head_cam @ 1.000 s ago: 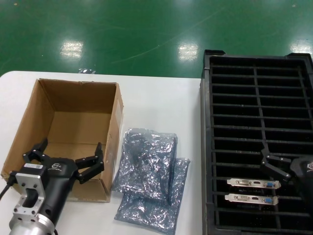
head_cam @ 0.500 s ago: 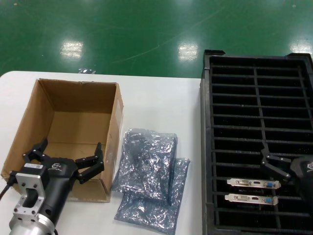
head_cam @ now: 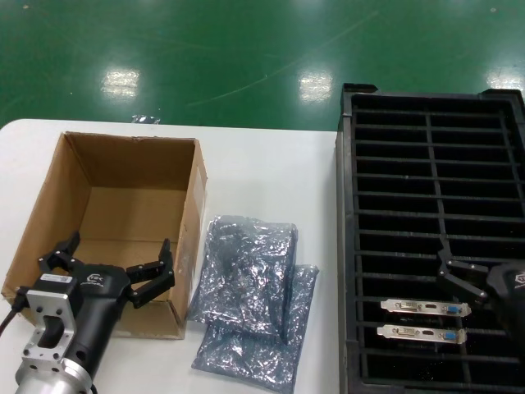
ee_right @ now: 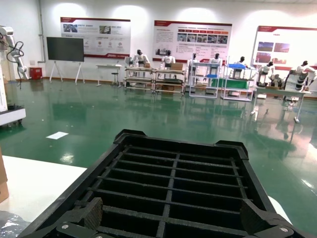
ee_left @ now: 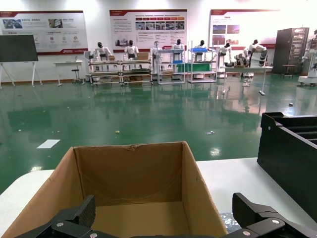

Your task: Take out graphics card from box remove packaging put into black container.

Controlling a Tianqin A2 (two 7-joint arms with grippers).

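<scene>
The left gripper (head_cam: 107, 261) hangs wide open and empty over the cardboard box (head_cam: 123, 197). Right of the box lie two antistatic bags (head_cam: 250, 287), then the black container (head_cam: 431, 164) holding two graphics cards (head_cam: 425, 309). Above them the right gripper (head_cam: 484, 283) spreads open, empty.

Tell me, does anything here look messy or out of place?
Nothing stands out as wrong. Two graphics cards sit level in neighbouring slots of the black container, the box stands upright and looks empty, and two crinkled bags lie overlapping on the table.
</scene>
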